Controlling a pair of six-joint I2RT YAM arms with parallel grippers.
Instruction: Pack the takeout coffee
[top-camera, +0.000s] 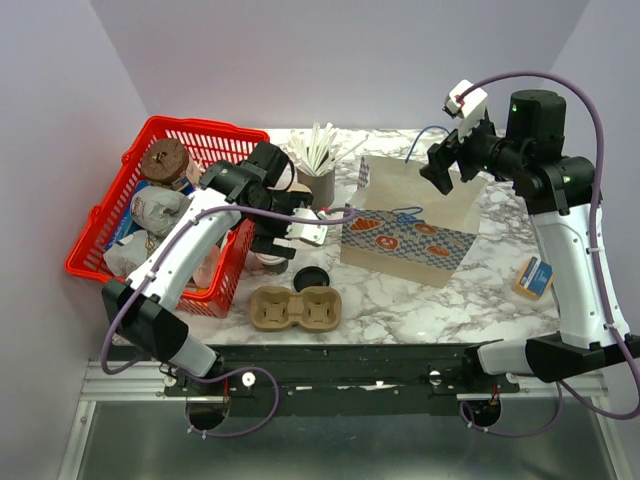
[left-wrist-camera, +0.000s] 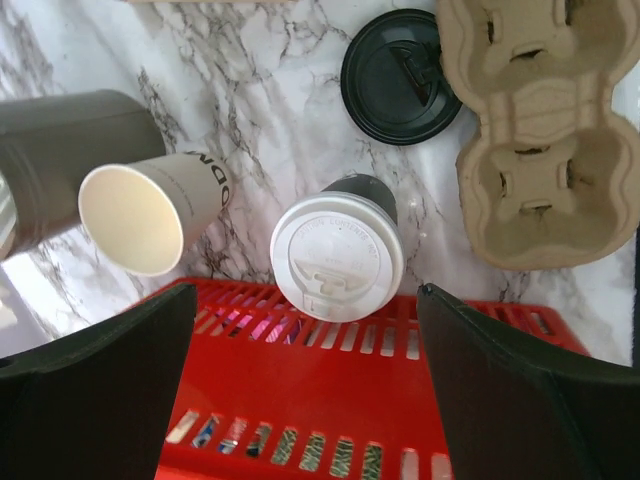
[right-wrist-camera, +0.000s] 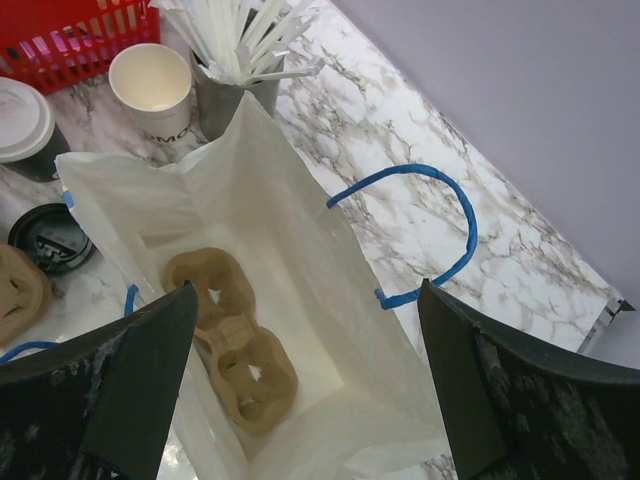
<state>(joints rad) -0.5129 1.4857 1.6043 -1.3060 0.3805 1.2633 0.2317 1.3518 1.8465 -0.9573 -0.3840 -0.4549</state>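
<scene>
Hovering over the coffee (left-wrist-camera: 335, 255), the left gripper (left-wrist-camera: 305, 292) is seen with jaws spread wide and nothing grasped. The coffee is found upright on the table (left-wrist-camera: 250, 80), lid on, centre frame in the left wrist view, just beside the basket (left-wrist-camera: 300, 400) rim. At the right gripper (right-wrist-camera: 307, 290), also released and empty, the open bag (right-wrist-camera: 250, 180) is seen below, a carrier (right-wrist-camera: 230, 335) lying inside. The pick-up is judged to be in hand: a descent around the cup body and a gentle close are called for, with the cream cup (left-wrist-camera: 140, 215) at left avoided.
</scene>
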